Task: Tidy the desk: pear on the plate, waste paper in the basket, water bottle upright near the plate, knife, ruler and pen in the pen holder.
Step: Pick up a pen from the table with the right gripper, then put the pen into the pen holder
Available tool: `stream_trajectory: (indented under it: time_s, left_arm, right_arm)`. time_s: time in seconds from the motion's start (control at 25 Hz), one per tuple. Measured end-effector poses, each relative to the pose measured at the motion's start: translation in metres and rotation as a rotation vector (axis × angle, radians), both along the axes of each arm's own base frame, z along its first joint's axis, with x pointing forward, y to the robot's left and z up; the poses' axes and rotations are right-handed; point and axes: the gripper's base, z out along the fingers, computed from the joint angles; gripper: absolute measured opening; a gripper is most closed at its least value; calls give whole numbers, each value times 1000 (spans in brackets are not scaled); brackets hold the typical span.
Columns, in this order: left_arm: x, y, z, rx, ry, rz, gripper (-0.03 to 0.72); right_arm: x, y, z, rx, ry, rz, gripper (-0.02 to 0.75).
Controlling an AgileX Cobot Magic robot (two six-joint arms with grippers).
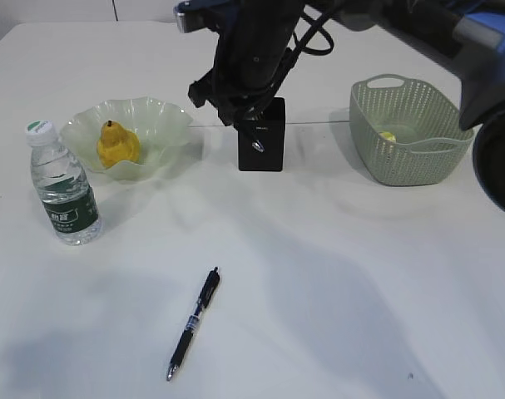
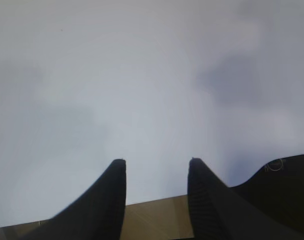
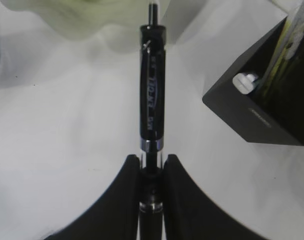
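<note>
My right gripper (image 3: 150,165) is shut on a black pen (image 3: 152,100) that points toward the green plate (image 3: 66,17). In the exterior view this gripper (image 1: 250,125) hangs just over the black pen holder (image 1: 262,150). The holder (image 3: 257,115) holds a yellowish ruler (image 3: 288,42) and a white-tipped tool (image 3: 244,82). A second black pen (image 1: 194,322) lies on the table in front. The yellow pear (image 1: 116,143) sits on the plate (image 1: 165,116). The water bottle (image 1: 62,187) stands upright left of the plate. My left gripper (image 2: 157,167) is open and empty over bare table.
A green basket (image 1: 439,145) stands at the right with a yellowish scrap of paper (image 1: 388,135) inside. The table's wooden edge (image 2: 157,215) shows below the left fingers. A dark arm part (image 1: 497,166) fills the right edge.
</note>
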Motion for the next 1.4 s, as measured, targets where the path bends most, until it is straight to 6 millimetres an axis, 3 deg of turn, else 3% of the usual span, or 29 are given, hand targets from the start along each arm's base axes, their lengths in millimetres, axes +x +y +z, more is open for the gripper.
stream_trajectory:
  time_s: [0.32, 0.68, 0.88, 1.08, 1.4]
  left_arm:
    - [0, 0, 0, -2, 0, 0, 286]
    - [0, 0, 0, -2, 0, 0, 286]
    - [0, 0, 0, -4, 0, -1, 286]
    - [0, 0, 0, -4, 0, -1, 286]
    - [0, 0, 0, -4, 0, -1, 286]
  right_arm:
    - [-19, -15, 66, 62, -105, -20, 107]
    - [-29, -56, 121, 189, -159, -77, 107]
    - [-36, -64, 143, 178, -257, -92, 107]
    - [-28, -64, 142, 193, -332, -125, 107]
    - [-9, -63, 92, 205, -390, -171, 107]
